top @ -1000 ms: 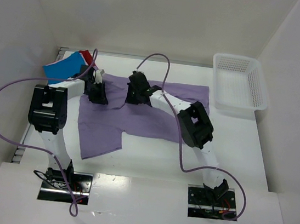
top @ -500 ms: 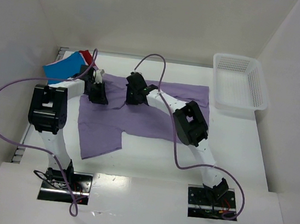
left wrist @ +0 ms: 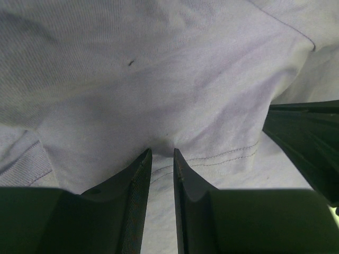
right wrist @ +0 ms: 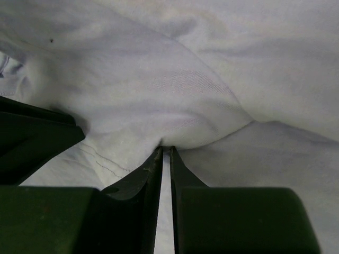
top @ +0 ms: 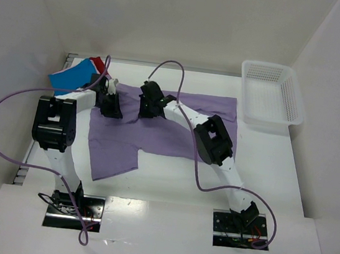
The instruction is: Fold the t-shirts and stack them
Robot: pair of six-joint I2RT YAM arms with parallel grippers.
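The large lavender t-shirt [top: 169,133] lies spread on the white table. My left gripper [top: 110,103] sits on its far left part, shut on a pucker of the lavender cloth [left wrist: 175,100] at its tips [left wrist: 161,152]. My right gripper [top: 150,101] is close beside it, well in from the shirt's far edge. It is shut on a raised fold of the same cloth [right wrist: 175,100] at its tips [right wrist: 166,149]. A folded bright blue shirt [top: 68,78] with a red one [top: 97,63] behind it lies at the far left corner. No pink shirt shows.
A white mesh basket [top: 296,100] stands at the far right of the table. White walls close in the table on the left, back and right. Each wrist view shows the other gripper's dark body at its edge, in the left wrist view [left wrist: 307,137] and in the right wrist view [right wrist: 32,137].
My right gripper has slid a little to the left across the shirt, toward the left gripper. The left gripper has not moved.
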